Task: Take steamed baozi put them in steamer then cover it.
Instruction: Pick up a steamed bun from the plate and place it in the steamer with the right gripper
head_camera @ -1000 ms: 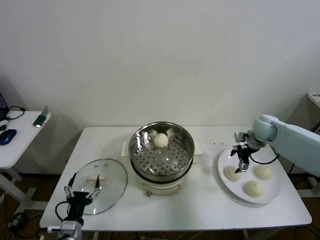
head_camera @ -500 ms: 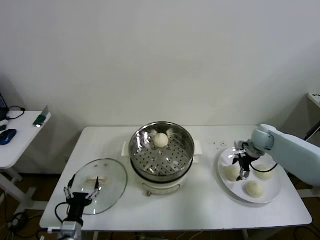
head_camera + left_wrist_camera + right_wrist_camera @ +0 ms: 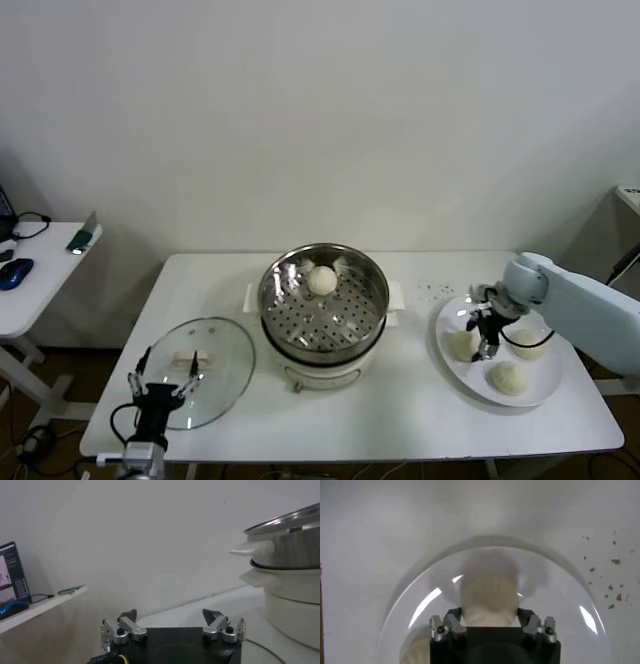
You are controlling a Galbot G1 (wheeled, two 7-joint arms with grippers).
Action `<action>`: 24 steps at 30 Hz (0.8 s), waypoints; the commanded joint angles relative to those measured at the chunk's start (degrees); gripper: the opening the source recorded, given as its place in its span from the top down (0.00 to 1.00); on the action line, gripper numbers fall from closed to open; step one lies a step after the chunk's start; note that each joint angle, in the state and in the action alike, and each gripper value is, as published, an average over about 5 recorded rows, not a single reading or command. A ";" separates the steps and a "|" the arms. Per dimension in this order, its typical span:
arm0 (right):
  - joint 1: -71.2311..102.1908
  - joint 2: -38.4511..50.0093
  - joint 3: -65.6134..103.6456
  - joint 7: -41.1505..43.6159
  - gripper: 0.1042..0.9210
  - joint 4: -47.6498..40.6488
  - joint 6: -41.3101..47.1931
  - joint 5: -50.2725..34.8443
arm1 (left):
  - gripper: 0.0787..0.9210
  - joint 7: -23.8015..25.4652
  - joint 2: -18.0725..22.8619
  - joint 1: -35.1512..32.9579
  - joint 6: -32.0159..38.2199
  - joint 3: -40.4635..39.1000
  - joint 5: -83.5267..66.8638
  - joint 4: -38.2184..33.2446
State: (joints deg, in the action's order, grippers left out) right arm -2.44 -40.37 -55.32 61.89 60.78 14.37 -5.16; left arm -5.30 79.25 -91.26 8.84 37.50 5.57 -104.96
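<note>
Three steamed baozi lie on a white plate [image 3: 545,392] at the right of the table. My right gripper [image 3: 484,347] is down on the nearest-left baozi [image 3: 460,345]; in the right wrist view its fingers are at both sides of that cream bun [image 3: 489,592], closing on it. The other two baozi [image 3: 528,345] [image 3: 508,377] lie beside it. One more baozi [image 3: 321,280] sits on the perforated tray of the shiny steamer [image 3: 275,272] at the table's middle. The glass cover [image 3: 222,350] lies flat at front left, with my left gripper [image 3: 160,385] open well above it.
The steamer's white base and side handle [image 3: 252,547] show close in the left wrist view. Dark crumbs [image 3: 432,290] speckle the table between steamer and plate. A small side table [image 3: 30,285] with a blue mouse stands off to the left.
My right gripper came down onto the plate and its fingers began to close from wide open onto the left baozi. The left arm has not moved.
</note>
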 commanded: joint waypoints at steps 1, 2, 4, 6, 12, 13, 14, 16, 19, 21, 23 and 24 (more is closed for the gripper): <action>-2.43 0.80 -1.18 -0.11 0.27 0.87 0.15 -1.76 | 0.12 -0.10 0.01 -0.17 0.04 0.19 -0.07 -0.25; -3.96 1.18 -2.31 -0.15 0.27 1.45 0.30 -2.74 | 0.12 -0.11 -0.02 -0.23 0.00 0.25 -0.11 -0.37; -8.64 1.80 -5.60 -0.16 0.28 2.50 0.64 -5.19 | 0.12 -0.12 -0.16 -0.40 -0.08 0.34 -0.18 -0.68; -14.57 1.98 -9.84 -0.10 0.28 3.19 0.88 -8.39 | 0.12 -0.13 -0.30 -0.62 -0.12 0.38 -0.24 -0.98; -32.72 -0.12 -22.70 0.68 0.28 3.64 1.10 -19.42 | 0.12 -0.07 -0.21 -1.34 0.08 0.07 0.02 -1.48; -35.22 -0.74 -24.12 0.72 0.28 3.75 1.19 -21.06 | 0.12 -0.06 -0.21 -1.45 0.15 0.00 0.12 -1.52; -38.13 -1.68 -25.90 0.71 0.27 3.95 1.33 -23.45 | 0.12 -0.04 -0.23 -1.57 0.23 -0.08 0.21 -1.54; -42.49 -3.50 -28.23 0.69 0.27 4.42 1.67 -26.89 | 0.12 -0.02 -0.30 -1.74 0.36 -0.26 0.32 -1.56; -46.80 -7.01 -30.49 0.60 0.27 5.51 2.55 -31.50 | 0.12 -0.03 -0.40 -1.77 0.35 -0.56 0.39 -1.59; -48.56 -9.90 -30.96 0.53 0.27 5.90 3.28 -34.12 | 0.12 -0.14 -0.42 -1.71 0.19 -0.80 0.60 -1.59; -49.79 -13.01 -31.18 0.32 0.27 5.62 3.88 -36.60 | 0.12 -0.28 -0.38 -1.71 0.00 -1.04 0.83 -1.64; -50.27 -14.84 -31.21 0.13 0.27 5.29 4.13 -37.74 | 0.12 -0.35 -0.35 -1.74 -0.12 -1.15 0.95 -1.72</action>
State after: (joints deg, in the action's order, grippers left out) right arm -37.62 -45.76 -78.47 62.29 65.28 17.13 -29.09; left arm -5.41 78.97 -92.85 9.13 36.76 5.97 -106.49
